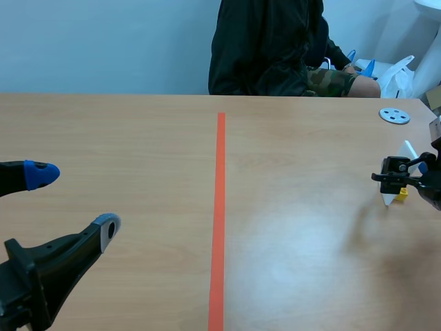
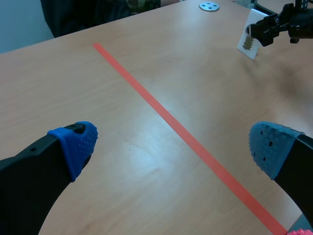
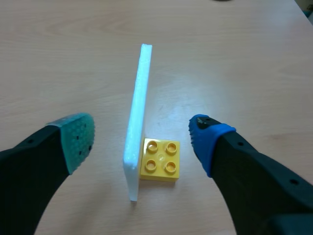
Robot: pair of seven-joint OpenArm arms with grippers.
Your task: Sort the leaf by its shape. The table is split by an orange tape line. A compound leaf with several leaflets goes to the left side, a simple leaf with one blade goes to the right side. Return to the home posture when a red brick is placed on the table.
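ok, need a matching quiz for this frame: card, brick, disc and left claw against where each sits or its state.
Things:
1. white card
2. yellow brick
3. grey disc
4. left claw

Places or states:
A. lies flat at the far right of the table
B. open and holding nothing, left of the tape line
C. stands on edge between the open fingers of the right claw
D. sits low beside the card's base

Pairs: 1-C, 2-D, 3-A, 4-B
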